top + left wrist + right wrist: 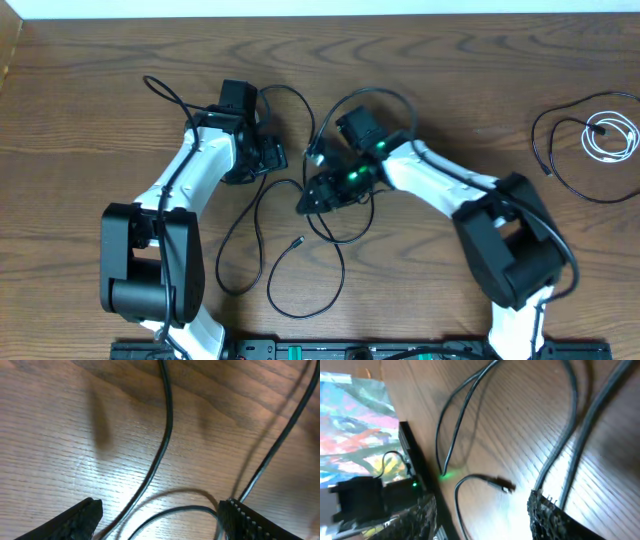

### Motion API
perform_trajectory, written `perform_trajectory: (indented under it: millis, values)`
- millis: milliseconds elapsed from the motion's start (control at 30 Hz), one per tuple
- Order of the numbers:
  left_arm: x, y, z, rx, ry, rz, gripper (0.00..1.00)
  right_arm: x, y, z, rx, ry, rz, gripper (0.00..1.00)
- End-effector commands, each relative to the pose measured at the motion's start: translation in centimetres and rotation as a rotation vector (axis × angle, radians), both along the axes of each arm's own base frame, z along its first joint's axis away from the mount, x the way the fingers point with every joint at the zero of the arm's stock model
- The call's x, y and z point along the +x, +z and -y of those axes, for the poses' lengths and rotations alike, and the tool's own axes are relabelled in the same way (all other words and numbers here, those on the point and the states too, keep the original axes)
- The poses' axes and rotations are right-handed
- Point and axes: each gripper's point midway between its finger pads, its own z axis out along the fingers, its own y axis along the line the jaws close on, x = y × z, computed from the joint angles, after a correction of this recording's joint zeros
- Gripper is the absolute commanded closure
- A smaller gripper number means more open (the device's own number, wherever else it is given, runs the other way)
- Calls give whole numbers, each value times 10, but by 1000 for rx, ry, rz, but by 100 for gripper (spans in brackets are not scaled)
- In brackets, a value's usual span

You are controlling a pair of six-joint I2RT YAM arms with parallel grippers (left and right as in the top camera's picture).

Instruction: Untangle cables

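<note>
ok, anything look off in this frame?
Nothing damaged or spilled. The only oddity is the job itself: black cables loop over one another in the middle, one plug end lying free. White cord lies coiled far right, apart.

1. Black cords [258,225]: thin, loosely looped, crossing one another mid-worktop [450,60]; one small plug end [300,241] lies free toward the near edge.
2. Another black cord [535,138] curves near the right edge.
3. White cord [610,135]: short, coiled, within that curve.
</note>
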Motion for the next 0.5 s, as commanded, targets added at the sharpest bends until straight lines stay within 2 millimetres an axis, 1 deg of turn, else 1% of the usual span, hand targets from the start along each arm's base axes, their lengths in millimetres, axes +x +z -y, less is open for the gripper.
perform_trajectory:
  millis: [0, 100, 167, 267, 333, 400, 467]
  values:
    - [7, 4, 5, 41, -38, 37, 19, 11, 22, 15, 43, -13, 45, 44]
    - [9, -1, 17, 37, -68, 52, 17, 20, 24, 29, 32, -55, 27, 44]
    - [9, -3, 26, 35, -93, 59, 12, 25, 22, 41, 17, -87, 4, 44]
    - [9, -3, 37, 37, -136, 73, 11, 31, 16, 59, -29, -134, -29, 43]
    - [9, -6, 42, 42, -176, 79, 9, 32, 14, 69, -39, -140, -35, 42]
    - [9, -9, 46, 50, -204, 76, 9, 32, 14, 75, -42, -133, -28, 40]
    - [8, -15, 45, 78, -207, 70, 8, 32, 10, 80, -72, -138, -28, 36]
